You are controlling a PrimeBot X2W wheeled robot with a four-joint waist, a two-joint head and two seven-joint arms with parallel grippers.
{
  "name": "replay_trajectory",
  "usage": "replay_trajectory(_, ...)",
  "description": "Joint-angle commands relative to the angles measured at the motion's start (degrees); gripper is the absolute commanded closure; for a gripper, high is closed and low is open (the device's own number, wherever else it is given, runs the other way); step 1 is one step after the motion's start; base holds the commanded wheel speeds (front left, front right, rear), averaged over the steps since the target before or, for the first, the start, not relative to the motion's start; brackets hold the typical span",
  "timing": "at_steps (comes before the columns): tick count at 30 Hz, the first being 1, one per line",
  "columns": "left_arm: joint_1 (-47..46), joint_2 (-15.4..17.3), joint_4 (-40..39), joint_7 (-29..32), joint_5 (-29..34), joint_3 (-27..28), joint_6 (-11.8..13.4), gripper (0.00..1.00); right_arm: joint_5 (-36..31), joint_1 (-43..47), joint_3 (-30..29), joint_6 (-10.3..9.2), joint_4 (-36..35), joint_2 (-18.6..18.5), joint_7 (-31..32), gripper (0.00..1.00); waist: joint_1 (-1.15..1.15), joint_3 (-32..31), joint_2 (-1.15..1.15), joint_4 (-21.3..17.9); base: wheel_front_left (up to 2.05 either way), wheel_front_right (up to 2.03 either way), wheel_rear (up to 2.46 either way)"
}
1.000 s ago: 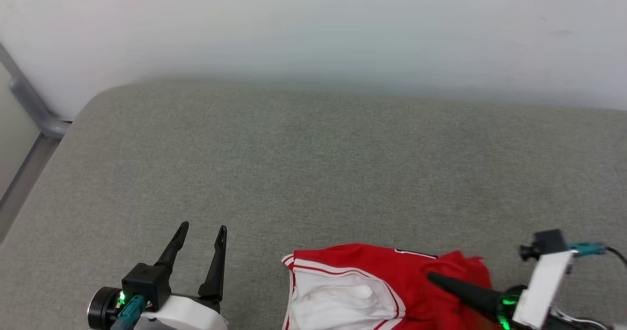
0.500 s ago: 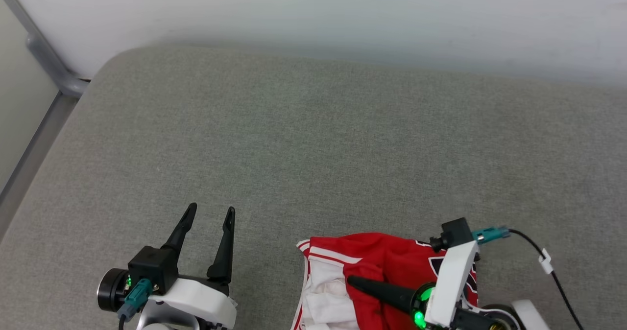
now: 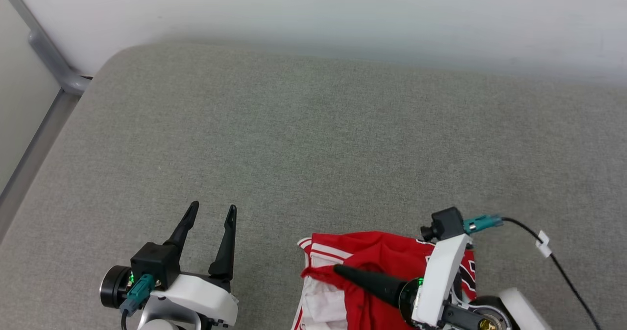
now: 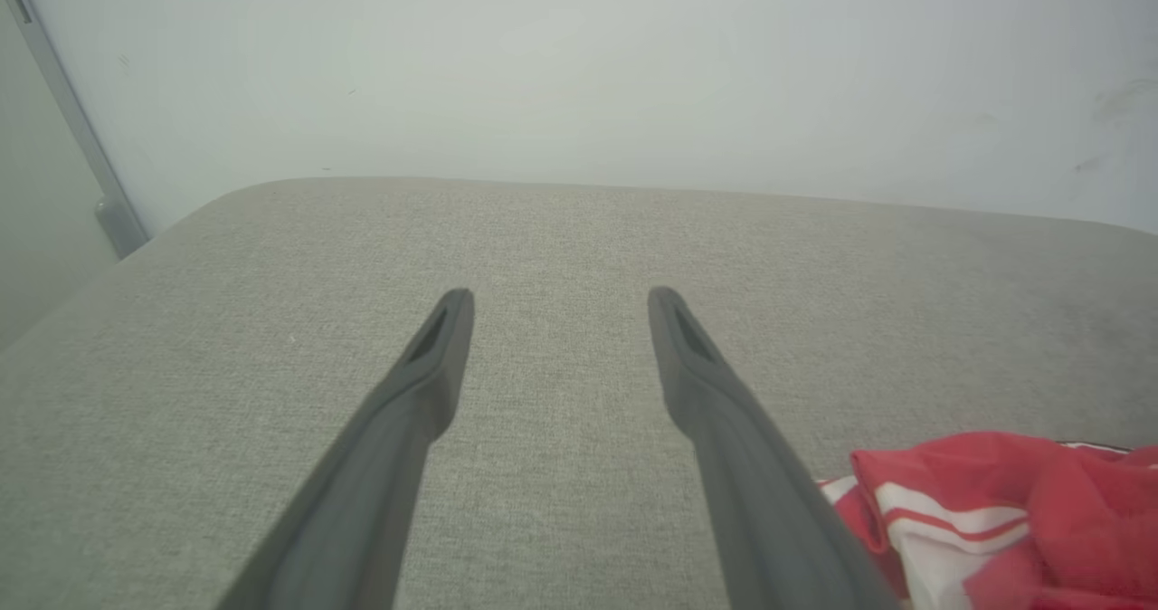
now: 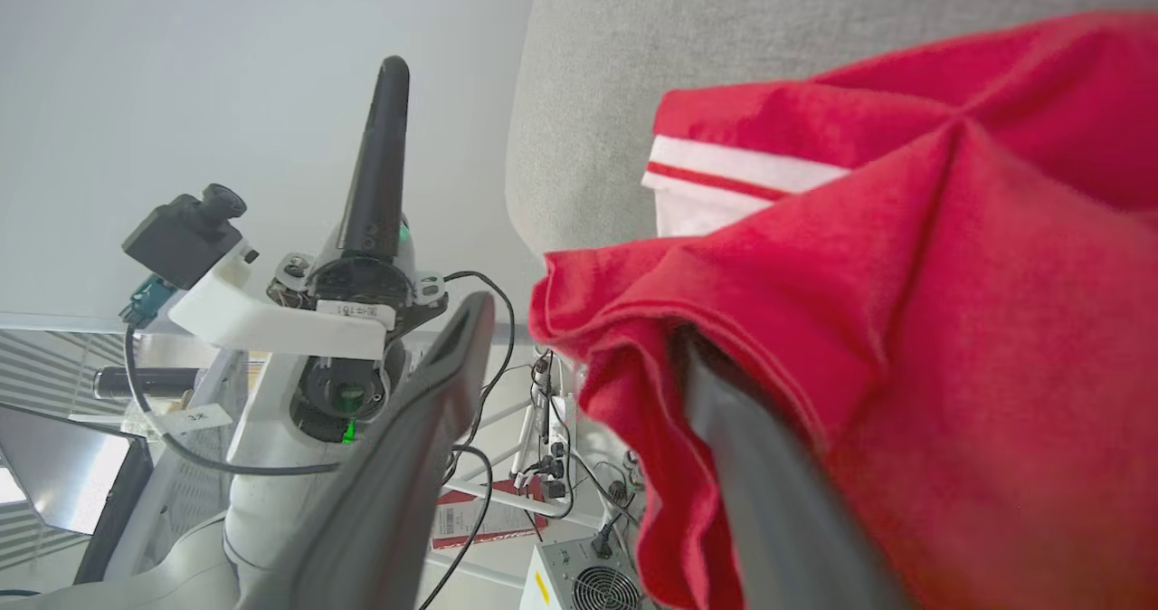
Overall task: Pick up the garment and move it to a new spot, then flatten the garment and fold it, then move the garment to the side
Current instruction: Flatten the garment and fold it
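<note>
We saw the jersey (image 3: 387,256) lying bunched on the grey cushion (image 3: 313,149), on the side nearest the robot and to the right of the middle, well away from the far edge and the rounded far left corner. It was bright red, with white trim stripes along its left border and a white panel below them. A bit of a black, white-outlined numeral showed at its right side, beside the robot's pale forearm.

The right gripper (image 5: 579,320) was down in the cloth with its fingers standing apart. In the right wrist view one finger was bare and free of the jersey, while a fold of red fabric hung draped over the other and hid its tip. Nothing was pinched between them. In the head view the one finger we could make out pointed towards the cushion's left side, with a raised ridge of red cloth beneath it.

The left gripper (image 3: 213,206) hovered over bare cushion, left of the jersey and clear of it. Its fingers were spread wide and pointed at the far edge, with nothing between them. In the left wrist view the jersey's striped corner lay just beside the right-hand finger.

A pale wall (image 3: 343,7) rose behind the cushion, and a grey metal rail (image 3: 49,60) ran down past the far left corner. A black cable (image 3: 563,271) trailed from the right wrist across the cushion.
</note>
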Motion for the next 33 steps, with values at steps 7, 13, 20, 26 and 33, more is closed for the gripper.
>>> replay_trajectory(7, 0.8, 0.1, 0.3, -0.4, 0.5, 0.5, -0.4, 0.0, -10.0, -2.0, 4.0, -0.01, -4.4, -6.6, -9.1, 0.0, 0.0, -2.1, 0.0, -0.8, 0.0, 0.0, 0.0)
replay_trajectory(13, 1.9, 0.6, 0.5, -0.4, 0.7, 0.8, -0.3, 0.0, -21.1, -0.8, 1.8, -0.01, -3.5, -11.1, -15.2, 0.0, 0.0, -4.1, 0.0, -1.9, 0.0, 0.0, 0.0)
replay_trajectory(20, 3.5, 0.8, 0.4, -0.3, 0.4, 1.0, 0.5, 0.0, -36.7, 3.8, -12.0, -0.01, -3.2, -11.3, -22.5, 0.0, 0.0, -6.4, 0.0, -3.9, 0.0, 0.0, 0.0)
replay_trajectory(26, 4.7, 1.0, 0.2, -0.3, 0.1, 1.4, 1.5, 0.0, -49.0, 9.1, -23.8, -0.01, -7.5, -7.6, -29.4, 0.0, 0.0, -7.7, 0.0, -5.6, 0.0, 0.0, 0.0)
replay_trajectory(33, 4.8, 1.1, 0.0, -0.3, 0.2, 1.6, 2.1, 0.0, -57.5, 14.0, -28.5, -0.01, -12.7, -3.9, -37.9, 0.0, 0.0, -8.3, 0.0, -6.9, 0.0, 0.0, 0.0)
